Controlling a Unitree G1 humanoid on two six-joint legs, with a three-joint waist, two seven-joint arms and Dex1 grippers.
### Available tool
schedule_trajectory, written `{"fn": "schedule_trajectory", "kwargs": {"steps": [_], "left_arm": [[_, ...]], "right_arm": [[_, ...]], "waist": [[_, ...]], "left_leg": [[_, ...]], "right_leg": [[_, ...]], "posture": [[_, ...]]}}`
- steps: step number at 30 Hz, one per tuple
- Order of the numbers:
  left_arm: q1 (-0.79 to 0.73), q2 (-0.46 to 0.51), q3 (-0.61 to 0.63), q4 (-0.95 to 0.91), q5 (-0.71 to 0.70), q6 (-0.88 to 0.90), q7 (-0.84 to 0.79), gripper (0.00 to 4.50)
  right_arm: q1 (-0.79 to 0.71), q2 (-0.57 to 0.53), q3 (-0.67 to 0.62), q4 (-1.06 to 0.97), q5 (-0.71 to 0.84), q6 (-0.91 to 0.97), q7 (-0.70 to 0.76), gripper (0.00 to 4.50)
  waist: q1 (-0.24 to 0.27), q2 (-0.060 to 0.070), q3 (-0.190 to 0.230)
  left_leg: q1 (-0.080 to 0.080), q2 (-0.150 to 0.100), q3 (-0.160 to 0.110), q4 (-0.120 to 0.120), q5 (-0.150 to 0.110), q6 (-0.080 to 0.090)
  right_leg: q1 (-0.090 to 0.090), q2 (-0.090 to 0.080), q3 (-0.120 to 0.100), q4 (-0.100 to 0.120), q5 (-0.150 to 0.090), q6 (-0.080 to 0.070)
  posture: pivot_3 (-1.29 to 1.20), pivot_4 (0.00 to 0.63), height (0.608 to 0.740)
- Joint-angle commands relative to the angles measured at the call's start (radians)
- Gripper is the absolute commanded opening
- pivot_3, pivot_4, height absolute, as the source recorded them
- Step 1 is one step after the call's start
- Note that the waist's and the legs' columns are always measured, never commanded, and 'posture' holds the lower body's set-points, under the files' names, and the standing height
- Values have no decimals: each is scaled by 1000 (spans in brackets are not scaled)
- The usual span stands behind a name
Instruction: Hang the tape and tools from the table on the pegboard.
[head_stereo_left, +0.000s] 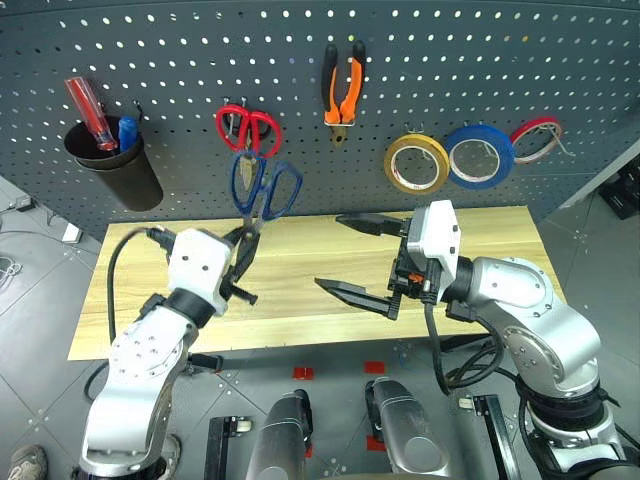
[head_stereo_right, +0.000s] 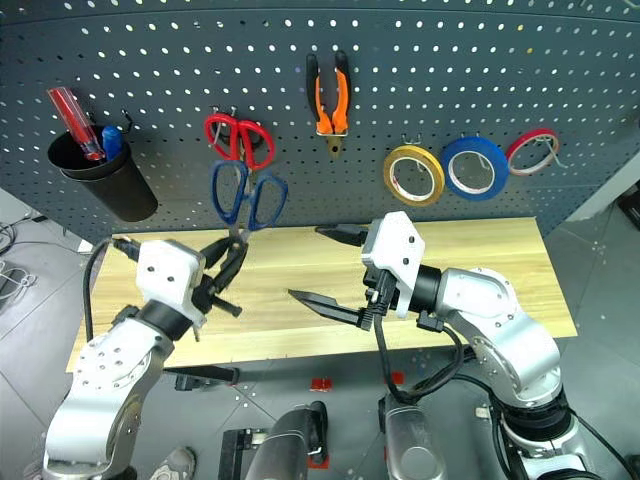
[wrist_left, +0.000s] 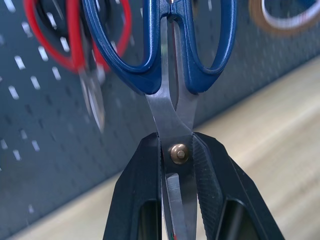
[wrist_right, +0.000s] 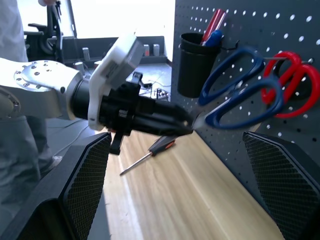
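grey tiled floor (head_stereo_left: 40, 300) (red markers (head_stereo_left: 302, 373))

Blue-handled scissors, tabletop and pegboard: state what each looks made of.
Blue-handled scissors: smooth glossy handles, likely plastic; bright grey blades with a brass-coloured pivot rivet, apparently steel.
Tabletop: pale wood-grain surface with a matt look; solid wood or laminate cannot be told.
Pegboard: dark grey matt panel with rows of punched holes, probably painted metal.

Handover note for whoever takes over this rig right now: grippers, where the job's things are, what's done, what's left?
Left gripper: shut on the blue scissors at the blades, handles up near the pegboard, not yet hooked.
Right gripper: open, holding nothing, above the table.
Done: pliers and yellowish tape hang on the pegboard.
Left: hang the scissors; the small screwdriver lies on the table.
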Motion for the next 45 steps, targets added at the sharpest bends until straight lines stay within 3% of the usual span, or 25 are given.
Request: {"fn": "schedule_trajectory", "kwargs": {"steps": [1, 7, 12, 18, 22, 25, 32, 37, 45], "left_arm": [[-95, 13, 47, 70, -2, -22, 10, 591], [-234, 34, 26, 242, 16, -34, -7, 591], [-256, 27, -16, 309, 26, -33, -30, 591], [-157, -9, 1, 248, 20, 18, 11, 2405], [-51, -89, 102, 203, -14, 165, 118, 3623], [-18, -125, 198, 220, -40, 277, 177, 3623], [-88, -45, 388, 440, -57, 389, 236, 3623], [-220, 23, 432, 704, -69, 340, 241, 3623], [-455, 59, 412, 1166, -79, 185, 225, 3623]], "right_arm": [[-23, 8, 7, 26, -14, -75, -3, 4500], [-92, 15, 12, 89, -15, -105, -2, 4500], [-146, 29, 16, 107, -5, -103, -15, 4500], [-168, 55, 48, 117, -23, -91, -43, 4500], [-165, 60, 154, 132, -123, 30, -148, 4500], [-181, 110, 179, 136, -120, 177, -226, 4500], [-306, 285, 179, 187, -59, 503, -323, 4500], [-400, 358, 177, 233, -39, 558, -329, 4500], [-458, 375, 207, 234, -37, 532, -312, 4500]], "waist": [[-1, 0, 0], [-4, -1, 1], [-4, -1, 1], [-7, -1, 2], [-9, -1, 2], [-7, -1, 6], [-2, -1, 25], [2, -1, 31], [-2, -3, 35]], "left_leg": [[0, 0, 0, 0, 0, 0], [-1, 0, 1, 0, 0, 0], [-1, 0, 1, 0, 0, 0], [-1, 0, 1, 0, 0, 0], [-1, 0, 1, 0, 0, 0], [-1, 0, 0, 0, 0, 0], [-1, 0, 0, 1, 0, 0], [-1, 0, -1, 1, 0, 0], [-2, 0, -1, 0, 0, 0]], "right_leg": [[0, 0, 0, 0, 0, 0], [-1, 0, 1, -1, 0, 0], [-1, 0, 1, -1, 0, 0], [-1, 0, 1, -1, 0, 0], [-2, 0, 1, -1, 0, 0], [-2, 0, 1, 1, 0, 0], [-2, 0, 1, 2, 0, 0], [-3, -1, 0, 1, 0, 0], [-4, -1, 0, 1, 0, 0]], "posture": [[-270, 317, 740], [-279, 318, 740], [-288, 320, 740], [-292, 330, 740], [-285, 349, 740], [-273, 368, 740], [-259, 404, 740], [-255, 406, 740], [-274, 419, 740]]}}
